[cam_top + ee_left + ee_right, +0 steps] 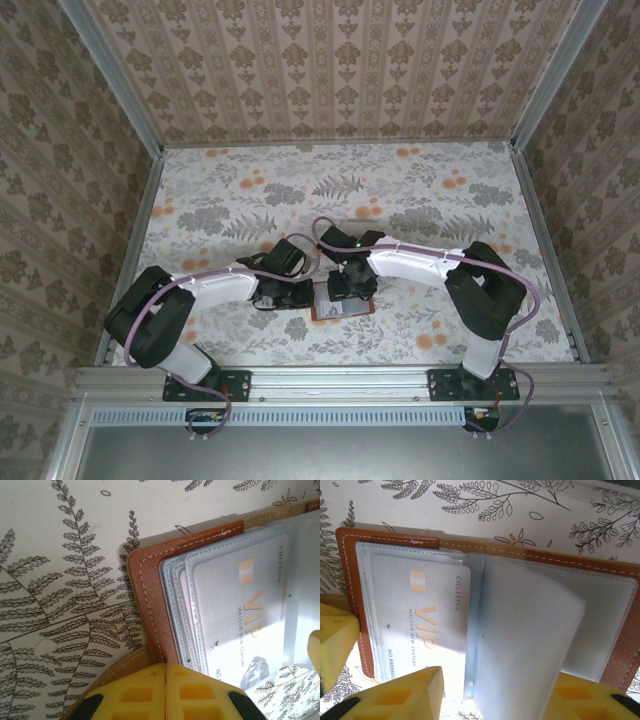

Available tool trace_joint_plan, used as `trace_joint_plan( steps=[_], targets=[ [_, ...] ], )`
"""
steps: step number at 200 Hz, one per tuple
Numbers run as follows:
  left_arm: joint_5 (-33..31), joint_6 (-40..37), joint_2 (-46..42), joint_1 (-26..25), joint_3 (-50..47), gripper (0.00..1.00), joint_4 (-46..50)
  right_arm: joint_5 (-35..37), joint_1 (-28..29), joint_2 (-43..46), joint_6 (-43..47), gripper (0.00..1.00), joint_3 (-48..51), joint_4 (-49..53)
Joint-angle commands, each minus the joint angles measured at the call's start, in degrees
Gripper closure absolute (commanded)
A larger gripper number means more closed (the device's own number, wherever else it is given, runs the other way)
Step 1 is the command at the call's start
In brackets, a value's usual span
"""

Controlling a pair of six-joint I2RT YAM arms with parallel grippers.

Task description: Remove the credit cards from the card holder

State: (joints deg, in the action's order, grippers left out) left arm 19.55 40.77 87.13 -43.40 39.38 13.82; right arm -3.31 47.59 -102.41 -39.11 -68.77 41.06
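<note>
Card holder (343,305) lies spread open and flat on the floral worktop (230,200), right between my two tools, near the front middle.

My left tool (165,685) is at the holder's left edge, close to a rounded corner. Its yellow fingers are pressed together and the tips sit right on the brown leather border. Can't tell if any leather is nipped between them or only touched.

My right tool (497,682) comes over the holder from the other side, fingers spread. A loose sleeve leaf (525,630) of clear plastic stands up curled and blurred between the two fingers. It hides part of one finger; can't tell if either finger touches it.

Holder look: reddish-brown leather outside, pale stitching along the border, rounded corners. Inside is a stack of clear, pale-bluish plastic sleeves (175,610) with ribbed edges, fanned slightly at the corner.

Credit card (427,615) sits in the top sleeve on the half nearest my left tool, fully seated in its pocket. It is pale, almost white, with gold "VIP" lettering, a small gold striped block, and "CHLITINA" in small dark print along one edge. More small print runs below the VIP.
</note>
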Motion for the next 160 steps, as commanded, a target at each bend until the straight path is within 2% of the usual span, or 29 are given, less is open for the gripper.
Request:
trace_joint_plan(
  steps=[1, 86, 121, 160],
  targets=[
    [-0.9, -0.1, 0.3, 0.2, -1.0, 0.92, 2.5, 1.4, 0.5, 2.2, 0.3, 0.58, 0.1, 2.1],
    [-1.1, -0.2, 0.3, 0.3, -1.0, 0.93, 2.8, 2.4, 0.4, 2.9, 1.3, 0.86, 0.7, 2.9],
    [-1.1, -0.3, 0.5, 0.3, -0.9, 0.92, 3.3, 3.5, 0.2, 2.2, 2.1, 0.90, 0.9, 3.4],
    [-1.1, -0.4, 0.5, 0.4, -0.7, 0.93, 3.7, 6.1, 0.1, 1.1, 2.7, 0.89, 1.3, 4.5]
  ],
)
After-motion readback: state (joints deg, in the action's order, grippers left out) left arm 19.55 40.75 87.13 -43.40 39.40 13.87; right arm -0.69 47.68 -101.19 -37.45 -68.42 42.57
